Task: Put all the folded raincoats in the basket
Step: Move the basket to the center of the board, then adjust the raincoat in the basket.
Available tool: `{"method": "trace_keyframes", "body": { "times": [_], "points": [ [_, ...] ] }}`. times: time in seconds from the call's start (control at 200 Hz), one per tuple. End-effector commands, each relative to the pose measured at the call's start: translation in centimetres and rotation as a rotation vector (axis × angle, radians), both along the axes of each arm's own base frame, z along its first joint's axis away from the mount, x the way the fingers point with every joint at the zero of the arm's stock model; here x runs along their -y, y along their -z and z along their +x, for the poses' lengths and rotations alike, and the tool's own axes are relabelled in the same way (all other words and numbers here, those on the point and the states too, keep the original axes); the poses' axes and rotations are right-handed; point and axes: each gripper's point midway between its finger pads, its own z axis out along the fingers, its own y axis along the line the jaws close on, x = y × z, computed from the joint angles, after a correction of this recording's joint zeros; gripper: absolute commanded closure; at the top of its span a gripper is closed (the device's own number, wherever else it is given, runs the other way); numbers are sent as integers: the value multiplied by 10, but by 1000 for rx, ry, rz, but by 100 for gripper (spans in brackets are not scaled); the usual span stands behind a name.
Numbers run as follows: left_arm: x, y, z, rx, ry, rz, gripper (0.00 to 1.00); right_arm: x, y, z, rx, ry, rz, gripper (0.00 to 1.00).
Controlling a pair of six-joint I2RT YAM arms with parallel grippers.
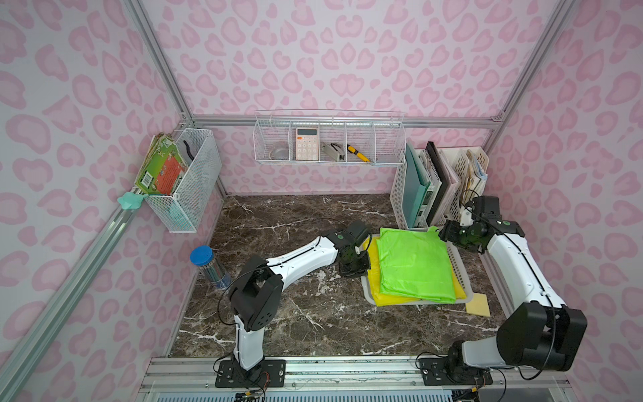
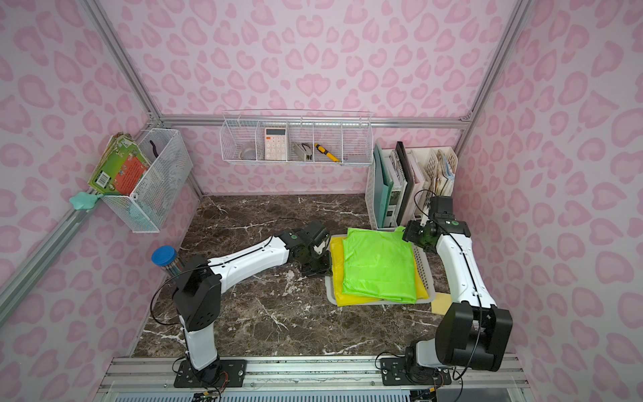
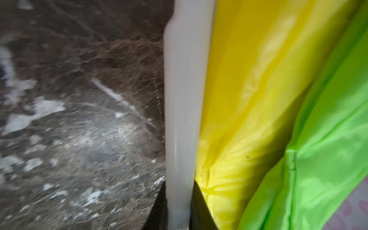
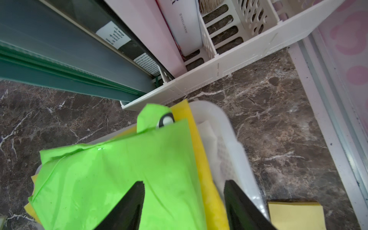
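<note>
The basket (image 1: 460, 269) (image 2: 427, 275) is a low pale perforated tray at the right of the marble table. In it lies a folded yellow raincoat (image 1: 393, 300) (image 2: 336, 268), and a folded bright green raincoat (image 1: 414, 264) (image 2: 379, 264) rests on top. My left gripper (image 1: 362, 267) (image 2: 325, 268) (image 3: 180, 182) is at the basket's left side, its black jaws shut on the white rim (image 3: 183, 99). My right gripper (image 1: 446, 233) (image 2: 409, 235) (image 4: 183, 181) hangs open over the green raincoat's (image 4: 119, 175) far right corner, with nothing between its fingers.
A tall white file holder (image 1: 400, 195) (image 4: 219, 79) with folders stands just behind the basket. A yellow sticky pad (image 1: 478, 304) (image 4: 294, 215) lies at its front right. A tube with a blue lid (image 1: 208, 264) stands at the left. Wire baskets (image 1: 327, 139) (image 1: 188, 181) hang on the walls.
</note>
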Motion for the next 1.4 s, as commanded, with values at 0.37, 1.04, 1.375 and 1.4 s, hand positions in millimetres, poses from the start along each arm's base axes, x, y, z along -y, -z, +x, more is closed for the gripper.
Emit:
{"method": "trace_keyframes", "body": {
  "times": [0.37,1.04,1.375,1.4],
  "points": [
    [-152,-13,-25,-18,-124,132,55,-104,4,-12,46,-269,193,33],
    [-172,-22,-11,-49,-181,131,54,-205,42,23,-56,-443,183,55],
    [-194,-36,-8,34,-236,214,49,-146,-18,33,171,-334,96,30],
    [-198,-41,-6,62,-252,228,48,-133,-22,33,195,-303,89,30]
  ]
}}
